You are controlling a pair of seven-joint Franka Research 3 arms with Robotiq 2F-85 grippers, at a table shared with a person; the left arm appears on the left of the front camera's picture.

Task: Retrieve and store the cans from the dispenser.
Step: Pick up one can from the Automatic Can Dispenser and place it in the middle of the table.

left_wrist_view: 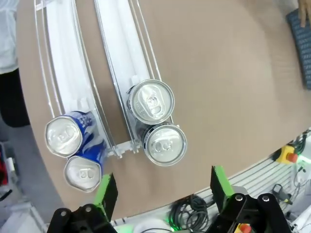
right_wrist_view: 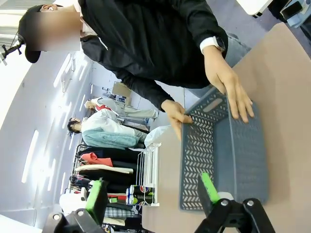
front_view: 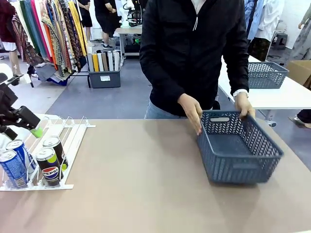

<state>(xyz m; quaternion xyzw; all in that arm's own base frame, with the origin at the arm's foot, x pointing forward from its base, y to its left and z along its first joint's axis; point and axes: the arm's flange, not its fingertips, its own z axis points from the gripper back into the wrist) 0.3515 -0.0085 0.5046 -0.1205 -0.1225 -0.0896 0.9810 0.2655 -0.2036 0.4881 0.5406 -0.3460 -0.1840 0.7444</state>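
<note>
Loses the dispenser's (front_view: pixel 73 132) left lane past the front view's edge, and one blue can's side behind a green pad in the left wrist view. Finds four cans (left_wrist_view: pixel 150 101) bunched at the front stops, below the left gripper (left_wrist_view: pixel 161 187), spread wide and empty. Shows the right gripper (right_wrist_view: pixel 152 191) likewise parted, gripping nothing, facing a grey basket (front_view: pixel 238 150) that a person's hands (front_view: pixel 190 110) grasp at its far rim on the tan table (front_view: pixel 146 184), with clothing racks (front_view: pixel 53 29) beyond.

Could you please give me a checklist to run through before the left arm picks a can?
1. Left gripper open: ok.
2. Cans upright at the rack's front: ok, two blue cans, two black cans.
3. Left gripper around a can: not ok, it hangs above them.
4. Basket empty: ok.
5. Person's hands off the basket: not ok, both hold its far end.
6. Right gripper open: ok.
</note>
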